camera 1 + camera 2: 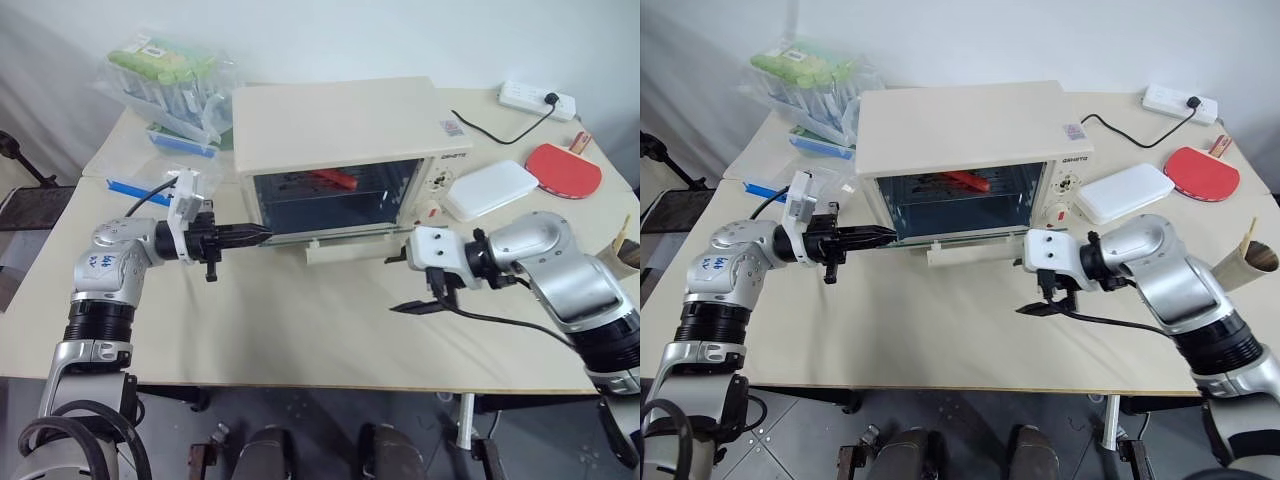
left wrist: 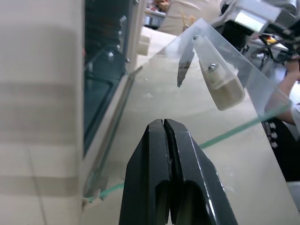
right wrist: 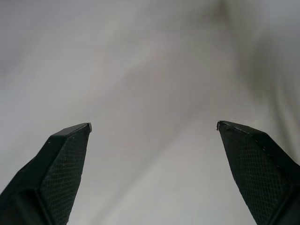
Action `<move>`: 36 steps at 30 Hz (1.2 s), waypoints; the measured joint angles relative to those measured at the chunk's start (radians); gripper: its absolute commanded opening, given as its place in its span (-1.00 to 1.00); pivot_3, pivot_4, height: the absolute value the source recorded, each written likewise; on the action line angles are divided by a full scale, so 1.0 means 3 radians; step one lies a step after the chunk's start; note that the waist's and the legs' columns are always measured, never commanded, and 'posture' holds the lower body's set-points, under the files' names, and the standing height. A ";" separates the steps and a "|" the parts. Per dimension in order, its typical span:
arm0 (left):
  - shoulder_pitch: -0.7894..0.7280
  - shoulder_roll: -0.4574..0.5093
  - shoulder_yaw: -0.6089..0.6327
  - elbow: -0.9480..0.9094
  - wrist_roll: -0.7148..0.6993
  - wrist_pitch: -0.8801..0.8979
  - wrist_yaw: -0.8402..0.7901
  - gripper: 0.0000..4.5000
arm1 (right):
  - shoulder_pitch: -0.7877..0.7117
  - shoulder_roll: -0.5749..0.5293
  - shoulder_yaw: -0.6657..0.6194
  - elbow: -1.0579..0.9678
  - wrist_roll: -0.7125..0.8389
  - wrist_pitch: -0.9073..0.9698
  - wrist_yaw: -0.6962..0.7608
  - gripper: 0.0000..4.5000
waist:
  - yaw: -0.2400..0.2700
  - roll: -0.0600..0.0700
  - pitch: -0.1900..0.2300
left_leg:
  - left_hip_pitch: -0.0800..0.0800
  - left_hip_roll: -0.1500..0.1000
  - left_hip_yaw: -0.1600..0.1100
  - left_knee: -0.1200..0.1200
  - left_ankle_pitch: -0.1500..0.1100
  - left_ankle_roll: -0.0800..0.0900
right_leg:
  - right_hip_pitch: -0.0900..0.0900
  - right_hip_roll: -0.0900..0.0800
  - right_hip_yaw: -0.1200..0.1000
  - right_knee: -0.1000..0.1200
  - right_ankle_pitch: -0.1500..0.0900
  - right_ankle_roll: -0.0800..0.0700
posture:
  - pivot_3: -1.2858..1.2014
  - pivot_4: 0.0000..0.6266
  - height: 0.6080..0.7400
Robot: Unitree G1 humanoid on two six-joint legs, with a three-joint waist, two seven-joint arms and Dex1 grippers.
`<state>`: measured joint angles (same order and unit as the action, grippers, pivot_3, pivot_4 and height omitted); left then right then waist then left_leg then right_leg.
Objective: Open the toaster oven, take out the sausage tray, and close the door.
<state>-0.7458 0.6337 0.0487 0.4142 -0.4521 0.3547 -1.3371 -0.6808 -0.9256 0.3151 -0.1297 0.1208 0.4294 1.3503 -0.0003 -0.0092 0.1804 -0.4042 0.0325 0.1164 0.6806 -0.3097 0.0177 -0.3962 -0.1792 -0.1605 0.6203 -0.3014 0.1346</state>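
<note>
**Oven door partly down, both arms at its front**

The toaster oven (image 1: 340,140) sits on the bench (image 1: 300,330), and everything else is placed from it. Its glass door (image 1: 330,237) is swung partly down and slopes up and outward in front of the opening, the cream handle (image 1: 345,250) at its far edge. Inside the oven, the red sausage (image 1: 333,179) shows on the sausage tray (image 1: 970,190) on the rack.

The left gripper (image 1: 262,235) reaches level toward the oven's front left corner, its fingers (image 2: 168,154) clenched together on nothing, tips right at the door's hinge edge.

The right gripper (image 1: 1038,308) hangs just in front of the oven's right end, beside the handle, angled down at the bench. Its fingers (image 3: 65,159) are spread wide, released and empty.
</note>
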 measured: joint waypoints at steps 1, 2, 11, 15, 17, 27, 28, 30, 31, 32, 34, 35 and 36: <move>-0.0014 -0.0004 -0.0017 0.0011 0.0024 -0.0016 -0.0010 -0.98 | 0.0036 -0.0060 -0.0011 -0.0026 0.0010 0.0000 0.0062 1.00 | -0.0003 0.0000 0.0000 | 0.0000 0.0000 0.0000 0.0000 0.0000 0.0000 | 0.0000 0.0000 0.0000 0.0000 0.0000 0.0000 | 0.03 -0.52 1.00; -0.0032 -0.0009 -0.0051 0.0016 0.0046 -0.0037 -0.0024 -0.98 | 0.0111 -0.0147 -0.0029 -0.0105 0.0050 -0.0001 0.0147 1.00 | 0.0002 0.0000 0.0000 | 0.0000 0.0000 0.0000 0.0000 0.0000 0.0000 | 0.0000 0.0000 0.0000 0.0000 0.0000 0.0000 | 0.03 -0.52 1.00; -0.0058 -0.0028 -0.0309 0.0080 0.0348 -0.0274 -0.0083 -0.98 | 0.0511 -0.0626 -0.0735 -0.0821 0.0820 0.0279 0.0434 1.00 | 0.0004 -0.0001 0.0000 | 0.0000 0.0000 0.0001 0.0006 -0.0001 0.0001 | 0.0002 0.0000 0.0001 -0.0001 0.0000 0.0000 | 0.03 -0.52 1.00; 0.0015 -0.0072 -0.0429 0.0107 0.0500 -0.0440 -0.0085 -0.98 | 0.0208 -0.0546 -0.1055 -0.0877 0.1213 0.0649 0.0205 1.00 | -0.0005 -0.0001 0.0000 | 0.0001 0.0002 0.0001 0.0007 -0.0001 0.0001 | 0.0002 0.0000 0.0002 0.0000 0.0000 0.0000 | 0.03 -0.52 1.00; 0.0073 -0.0100 -0.0473 0.0106 0.0540 -0.0484 -0.0092 -0.98 | 0.0080 -0.0441 -0.1068 -0.0875 0.1273 0.0761 0.0032 1.00 | -0.0004 -0.0001 0.0000 | 0.0001 0.0003 0.0000 0.0006 -0.0001 0.0001 | 0.0001 0.0000 0.0001 0.0000 0.0000 0.0000 | 0.03 -0.52 1.00; 0.0407 -0.0113 -0.0477 -0.0171 0.0618 -0.0680 0.0073 -0.98 | -0.0336 0.0501 0.0171 -0.0569 -0.0124 0.0284 -0.1154 1.00 | -0.0011 0.0000 0.0000 | 0.0000 0.0000 0.0005 0.0008 -0.0001 0.0001 | -0.0003 -0.0004 0.0005 0.0008 0.0000 0.0000 | 0.03 -0.52 1.00; 0.0452 -0.0113 -0.0456 -0.0209 0.0605 -0.0682 0.0096 -0.98 | -0.0367 0.0572 0.0266 -0.0482 -0.0285 0.0199 -0.1246 1.00 | -0.0013 0.0000 0.0000 | 0.0001 0.0000 0.0004 0.0009 -0.0001 0.0001 | -0.0004 -0.0004 0.0004 0.0010 0.0000 0.0000 | 0.03 -0.52 1.00; 0.0543 -0.0113 -0.0405 -0.0318 0.0584 -0.0676 0.0154 -0.98 | -0.0441 0.0762 0.0425 -0.0271 -0.0584 0.0035 -0.1454 1.00 | -0.0020 0.0000 0.0000 | 0.0001 0.0001 0.0004 0.0008 -0.0001 0.0001 | -0.0005 -0.0004 0.0004 0.0012 0.0000 0.0000 | 0.03 -0.52 1.00; 0.0593 -0.0120 -0.0373 -0.0365 0.0556 -0.0667 0.0190 -0.98 | -0.0498 0.0867 0.0493 -0.0153 -0.0733 -0.0033 -0.1581 1.00 | -0.0026 0.0001 -0.0001 | 0.0002 0.0001 0.0005 0.0008 -0.0001 0.0001 | -0.0005 -0.0004 0.0005 0.0014 0.0000 0.0000 | 0.03 -0.52 1.00; 0.0659 -0.0126 -0.0326 -0.0430 0.0525 -0.0652 0.0233 -0.98 | -0.0565 0.0977 0.0547 -0.0025 -0.0881 -0.0090 -0.1710 1.00 | -0.0034 0.0001 -0.0001 | 0.0001 0.0001 0.0004 0.0008 0.0000 0.0001 | -0.0006 -0.0004 0.0004 0.0014 0.0000 0.0000 | 0.03 -0.52 1.00; 0.0799 -0.0173 -0.0233 -0.0548 0.0454 -0.0634 0.0347 -0.98 | -0.0714 0.1160 0.0631 0.0248 -0.1181 -0.0217 -0.1978 1.00 | -0.0057 0.0001 0.0000 | 0.0000 0.0002 0.0001 0.0008 0.0000 0.0000 | -0.0006 -0.0003 0.0002 0.0016 0.0000 0.0000 | 0.03 -0.52 1.00; 0.0861 -0.0208 -0.0176 -0.0586 0.0418 -0.0638 0.0407 -0.98 | -0.0754 0.1224 0.0641 0.0348 -0.1279 -0.0277 -0.2066 1.00 | -0.0060 0.0001 -0.0001 | 0.0000 0.0002 -0.0002 0.0007 0.0000 0.0000 | -0.0006 -0.0003 0.0001 0.0018 0.0000 0.0000 | 0.03 -0.52 1.00; 0.0918 -0.0249 -0.0107 -0.0614 0.0381 -0.0646 0.0493 -0.98 | -0.0796 0.1294 0.0648 0.0457 -0.1377 -0.0328 -0.2147 1.00 | -0.0061 0.0001 -0.0001 | -0.0001 0.0001 -0.0004 0.0007 0.0000 0.0000 | -0.0006 -0.0004 0.0001 0.0019 0.0000 0.0000 | 0.03 -0.52 1.00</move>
<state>-0.4703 0.5590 0.0166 0.2298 -0.3378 0.1610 -1.1893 -0.9198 -0.5375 0.5095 0.0074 -0.2924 0.3310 0.7060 -0.0187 -0.0090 0.1803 -0.4046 0.0328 0.1152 0.6828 -0.3097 0.0178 -0.3981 -0.1802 -0.1600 0.6259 -0.3014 0.1346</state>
